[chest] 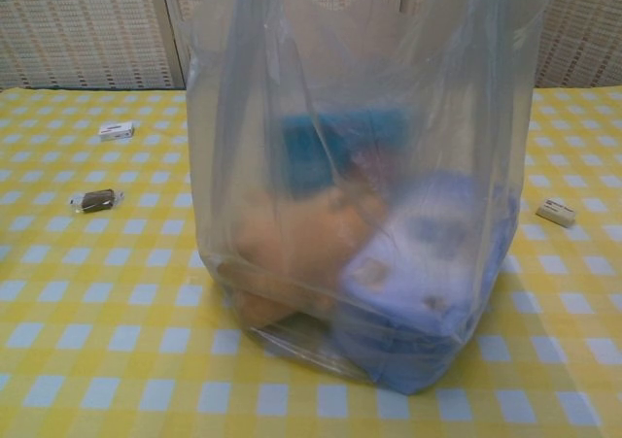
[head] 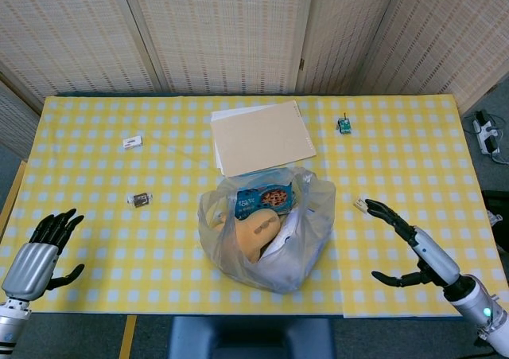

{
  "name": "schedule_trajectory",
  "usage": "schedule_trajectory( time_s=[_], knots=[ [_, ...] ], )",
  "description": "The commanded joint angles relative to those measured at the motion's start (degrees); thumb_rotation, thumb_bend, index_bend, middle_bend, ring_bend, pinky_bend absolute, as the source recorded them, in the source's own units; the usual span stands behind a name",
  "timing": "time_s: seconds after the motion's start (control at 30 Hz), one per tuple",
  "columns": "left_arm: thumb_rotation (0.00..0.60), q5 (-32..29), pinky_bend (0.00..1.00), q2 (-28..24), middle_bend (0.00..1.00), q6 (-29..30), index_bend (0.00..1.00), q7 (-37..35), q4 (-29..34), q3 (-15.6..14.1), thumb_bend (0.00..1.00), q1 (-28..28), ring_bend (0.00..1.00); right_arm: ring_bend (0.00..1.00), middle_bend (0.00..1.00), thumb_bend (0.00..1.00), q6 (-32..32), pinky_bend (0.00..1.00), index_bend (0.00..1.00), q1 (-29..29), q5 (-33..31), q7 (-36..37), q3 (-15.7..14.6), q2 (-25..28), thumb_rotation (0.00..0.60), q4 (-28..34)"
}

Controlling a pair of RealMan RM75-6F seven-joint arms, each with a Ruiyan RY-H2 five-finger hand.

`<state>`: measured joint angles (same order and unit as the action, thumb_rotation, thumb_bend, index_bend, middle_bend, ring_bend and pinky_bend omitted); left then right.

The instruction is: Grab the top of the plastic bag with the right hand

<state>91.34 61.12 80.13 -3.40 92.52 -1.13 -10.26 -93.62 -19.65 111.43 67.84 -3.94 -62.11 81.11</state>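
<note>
Plastic bag [head: 266,236] upright, right hand [head: 413,247] beside it, fingers [head: 378,210] spread

Home-like dining setup: yellow checked tablecloth [head: 95,176], woven panel walls [head: 215,33], wall charger [head: 485,132].

Table [head: 413,152] covered with a yellow-and-white checked cloth. Lying directly on it: plastic bag [head: 270,236] near the front centre, tan folder [head: 262,136] just behind it, white eraser [head: 133,142], dark wrapped sweet [head: 141,200], small green item [head: 344,124], white block [chest: 556,211].
</note>
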Motion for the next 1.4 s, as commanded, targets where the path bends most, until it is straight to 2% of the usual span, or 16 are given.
schedule_trajectory(
  time_s=[0.03, 0.13, 0.2, 0.27, 0.4, 0.83, 1.4],
  knots=[
    [0.6, 0.03, 0.01, -0.13, 0.05, 0.09, 0.01, -0.36, -0.14, 0.0, 0.32, 0.01, 0.05, 0.02, 0.0, 0.29, -0.72, 0.0, 0.0, -3.57, -2.17, 14.05, 0.22, -2.58, 0.6, -1.94],
    [0.6, -0.07, 0.01, -0.29, 0.05, 0.13, 0.01, -0.82, -0.23, 0.07, 0.32, 0.0, 0.05, 0.02, 0.0, 0.29, 0.2, 0.0, 0.0, -5.32, -3.01, 21.51, -0.15, -2.92, 0.6, -1.87],
    [0.6, -0.06, 0.01, -0.38, 0.05, 0.22, 0.01, -1.08, -0.24, 0.06, 0.32, 0.04, 0.05, 0.02, 0.0, 0.29, 0.52, 0.0, 0.0, -6.9, -3.25, 31.36, -0.98, -2.67, 0.6, -1.41],
    [0.6, 0.01, 0.01, -0.5, 0.05, 0.22, 0.01, -1.45, -0.18, -0.03, 0.32, 0.08, 0.05, 0.02, 0.0, 0.29, 0.48, 0.0, 0.0, -8.25, -3.23, 38.05, -1.36, -2.67, 0.6, -2.29],
    [0.6, 0.11, 0.01, -0.68, 0.05, 0.21, 0.01, -2.04, -0.24, -0.05, 0.32, 0.02, 0.05, 0.04, 0.01, 0.29, 0.5, 0.0, 0.0, -9.7, -3.78, 42.95, -1.35, -3.19, 0.6, -2.82],
    [0.6, -0.59, 0.01, -1.01, 0.05, -0.3, 0.01, -3.6, -0.84, 0.26, 0.32, -0.25, 0.05, 0.05, 0.01, 0.29, 2.42, 0.0, 0.0, -12.83, -4.2, 45.12, -1.87, -3.07, 0.6, -0.84],
    [0.6, -0.34, 0.01, -1.36, 0.05, 0.29, 0.01, -4.66, -1.09, 0.32, 0.32, -0.11, 0.05, 0.05, 0.0, 0.29, 5.78, 0.0, 0.0, -16.18, -4.1, 43.45, -3.01, -3.45, 0.6, 1.24]
  ],
)
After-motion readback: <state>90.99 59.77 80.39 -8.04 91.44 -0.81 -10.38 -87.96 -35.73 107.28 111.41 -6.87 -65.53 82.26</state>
